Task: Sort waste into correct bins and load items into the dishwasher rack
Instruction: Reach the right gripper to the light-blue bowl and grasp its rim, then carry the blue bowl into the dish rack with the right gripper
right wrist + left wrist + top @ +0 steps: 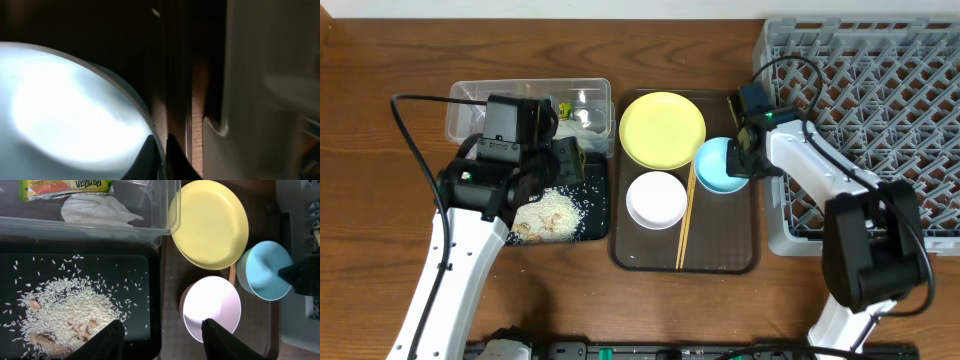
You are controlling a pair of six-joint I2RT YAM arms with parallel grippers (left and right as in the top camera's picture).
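My right gripper (pixel 738 158) (pixel 163 150) is shut on the right rim of the light blue bowl (pixel 719 166) (pixel 60 110) (pixel 260 269), one finger inside and one outside. That bowl sits on the brown tray (pixel 720 255) beside the yellow plate (pixel 662 130) (pixel 212 222), the white bowl (pixel 656 199) (pixel 212 307) and the chopsticks (pixel 685 225). My left gripper (pixel 560 165) (pixel 162 340) hangs open above the black tray (pixel 595 205) (pixel 135 280), which holds rice scraps (pixel 548 213) (pixel 65 310). The clear tub (pixel 470 105) (pixel 165 210) holds the wrapper (pixel 65 187) and tissue (pixel 97 210). The grey rack (pixel 880 110) stands at the right.
The rack's near wall (pixel 260 85) rises close to the right of the blue bowl. The black tray's right edge lies against the brown tray. Bare wooden table (pixel 380 240) surrounds everything at the left and front.
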